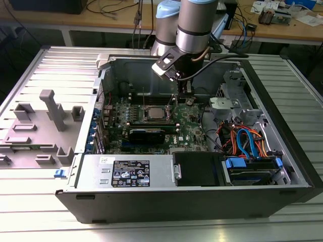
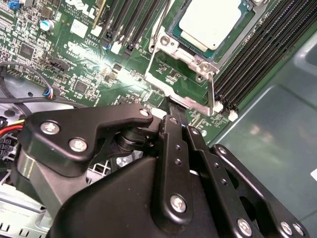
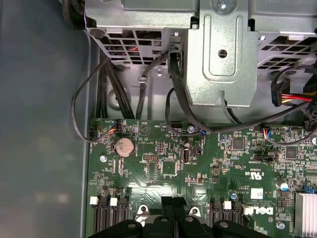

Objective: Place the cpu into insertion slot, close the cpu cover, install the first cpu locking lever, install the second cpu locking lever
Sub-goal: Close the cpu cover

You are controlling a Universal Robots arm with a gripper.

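The cpu, a flat square chip with a dull silver top, lies in its socket on the green motherboard; in the exterior view the cpu sits mid-board. The silvery cpu cover lies flat around it, with the chip showing through its cut-out. A thin locking lever stands raised at one socket edge and another lever at the opposite edge. My gripper hovers just off the socket's corner, fingers pressed together with nothing between them. From outside, the gripper hangs at the socket's side toward the exterior view's right.
A long black heatsink block sits in front of the socket. Black memory slots flank it. A metal drive cage with cables stands at the exterior view's right. A coin cell sits on the board. Case walls enclose everything.
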